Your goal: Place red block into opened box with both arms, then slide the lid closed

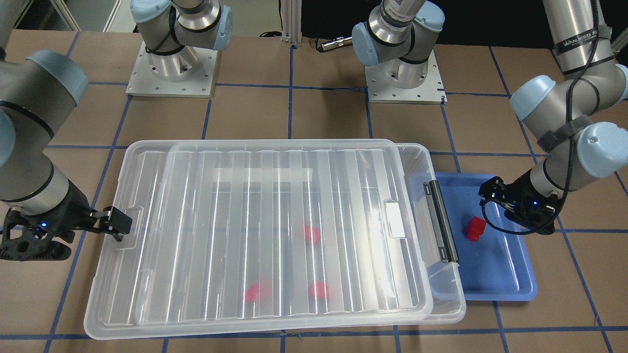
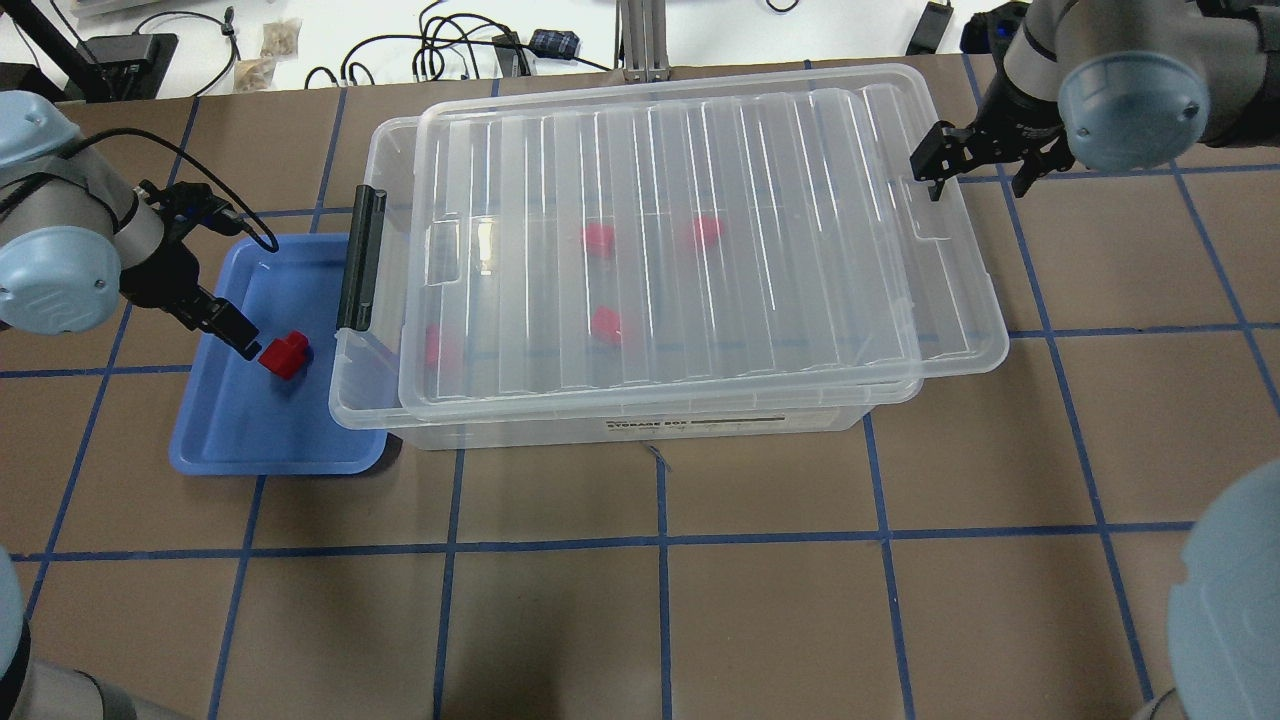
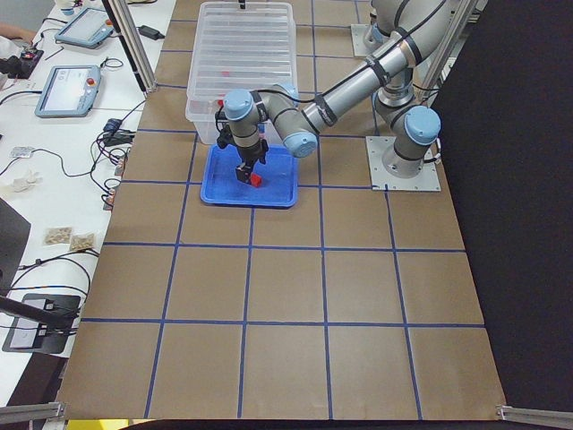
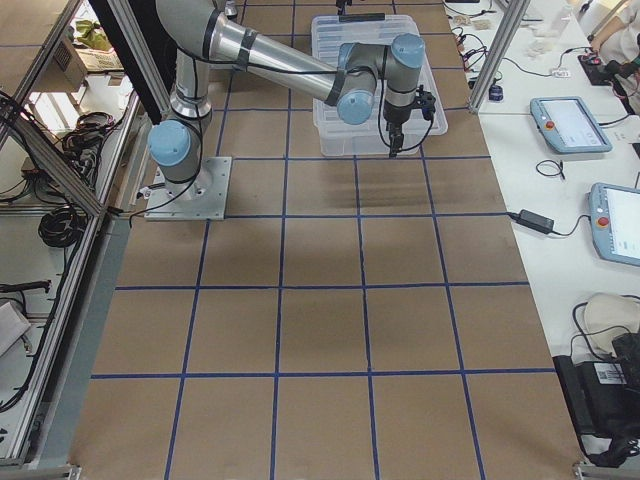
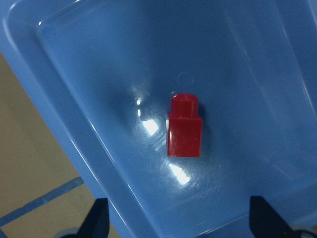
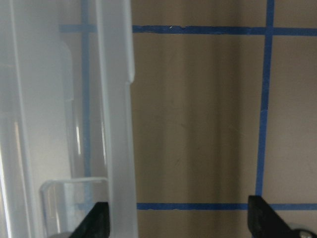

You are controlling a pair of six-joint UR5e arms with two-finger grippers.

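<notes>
Overhead exterior: the box (image 2: pixel 640 432) is lying across the table's (image 2: pixel 660 600) far half, clear-walled and round-cornered, with a black strip (image 2: pixel 360 258) edging its 9 o'clock end. The lid (image 2: pixel 700 330), translucent and long-ribbed, is sitting on top offset toward 3 o'clock. It is overhanging that end and leaving a narrow opening beside the strip. Four blurred red shapes (image 2: pixel 598 238) are showing through it. A blue tray (image 2: pixel 270 440) is butting against the box's 9 o'clock end, and the red block (image 2: pixel 285 355) is lying inside it. The left gripper (image 2: pixel 235 338) is hanging just beside the block, at its 10 o'clock. The right gripper (image 2: pixel 978 165) is hovering at the lid's 2 o'clock corner. Bare taped table is stretching open toward 6 o'clock.

Exterior front-facing: one right finger is sitting at the lid's 9 o'clock notch (image 1: pixel 128 228); whether it is touching, I cannot tell.

Exterior left: the near arm is pointing down into the tray, over the block.

Exterior right: the near arm is hanging at the box's near end.

Left wrist-mounted: the jaws are standing wide apart, released. The glossy block, with a square body and a round stud, is lying flat on the smooth tray floor at 12 o'clock of them, centred between the fingers and touching neither.

Right wrist-mounted: the jaws are spread, gripping nothing. The lid's rim is running from 12 to 6 o'clock over the 9 o'clock finger, with bare table filling the 3 o'clock side.
</notes>
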